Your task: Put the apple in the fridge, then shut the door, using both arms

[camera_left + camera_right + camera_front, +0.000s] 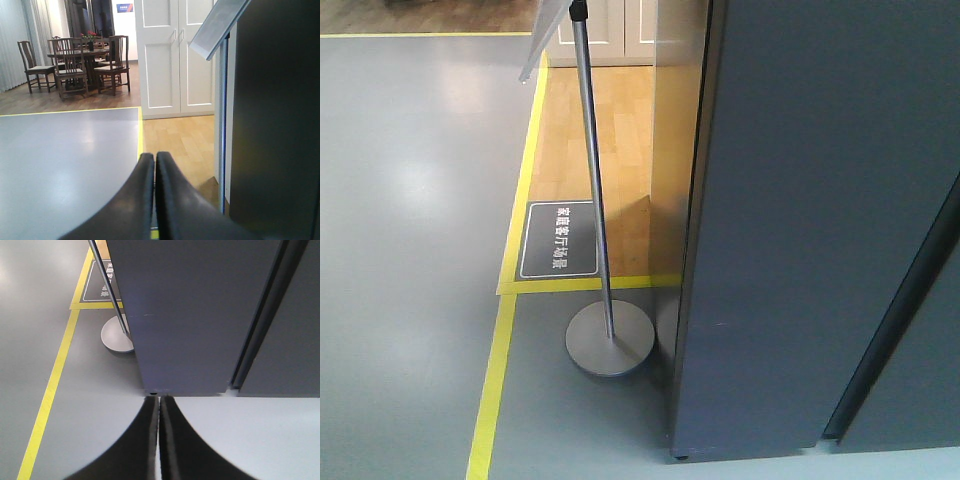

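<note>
Both grippers pressed together and empty, the robot faces the dark grey fridge point(790, 220), whose outside panels fill the right of the front view with a narrow dark seam running between them. The left gripper point(154, 162) points past the fridge's left edge toward white cupboard doors point(172, 55) and a far dining set point(82, 60); the right gripper point(159, 405) hangs over the grey floor just in front of the fridge's base. A sign stand point(609, 335) sits on the floor just left of the fridge, its pole rising beside the panel. The apple appears in no view, and no white interior or shelf shows, so the door looks closed, though the framing is too tight to be sure. Judged from this, the fruit may already be inside with the door shut, or the work is not yet begun. If a door must be opened, the nearer arm would do well to open its fingers first, find the seam edge, and swing clear of the stand's pole, while the other arm carries the fruit level and releases it only once it rests on a shelf.
</note>
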### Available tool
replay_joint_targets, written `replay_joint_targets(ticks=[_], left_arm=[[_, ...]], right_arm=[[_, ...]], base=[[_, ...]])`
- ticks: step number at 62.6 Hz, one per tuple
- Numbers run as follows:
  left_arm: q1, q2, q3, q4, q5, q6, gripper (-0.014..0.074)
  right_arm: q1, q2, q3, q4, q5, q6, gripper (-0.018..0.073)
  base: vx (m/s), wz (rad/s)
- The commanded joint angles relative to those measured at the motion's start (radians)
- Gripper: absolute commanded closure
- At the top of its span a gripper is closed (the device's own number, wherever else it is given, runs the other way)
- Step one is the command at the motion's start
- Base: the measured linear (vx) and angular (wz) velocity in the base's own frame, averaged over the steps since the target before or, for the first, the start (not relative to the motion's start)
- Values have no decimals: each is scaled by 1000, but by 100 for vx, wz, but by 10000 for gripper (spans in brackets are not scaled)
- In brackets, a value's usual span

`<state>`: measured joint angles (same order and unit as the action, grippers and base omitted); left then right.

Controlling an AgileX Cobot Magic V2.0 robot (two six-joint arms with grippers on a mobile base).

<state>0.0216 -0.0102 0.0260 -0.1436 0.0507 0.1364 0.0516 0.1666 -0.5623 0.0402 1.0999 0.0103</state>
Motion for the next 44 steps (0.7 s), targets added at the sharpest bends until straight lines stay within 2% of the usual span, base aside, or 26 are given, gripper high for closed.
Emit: replay_joint_targets(ticks=[1,9,31,44], left_arm=[[2,-17,28,51,-80,-43,603],[2,-17,28,98,-83,-103,603],[2,-17,28,96,-160,-109,603],[2,-17,28,96,-156,-136,603]], right_arm=[[-1,16,-22,0,-57,-10,563],[-1,16,-22,0,-57,-10,563],[-1,16,-22,0,-57,-10,563],[-1,16,-22,0,-57,-10,563]], base=[[0,0],[0,0],[0,0],[0,0]])
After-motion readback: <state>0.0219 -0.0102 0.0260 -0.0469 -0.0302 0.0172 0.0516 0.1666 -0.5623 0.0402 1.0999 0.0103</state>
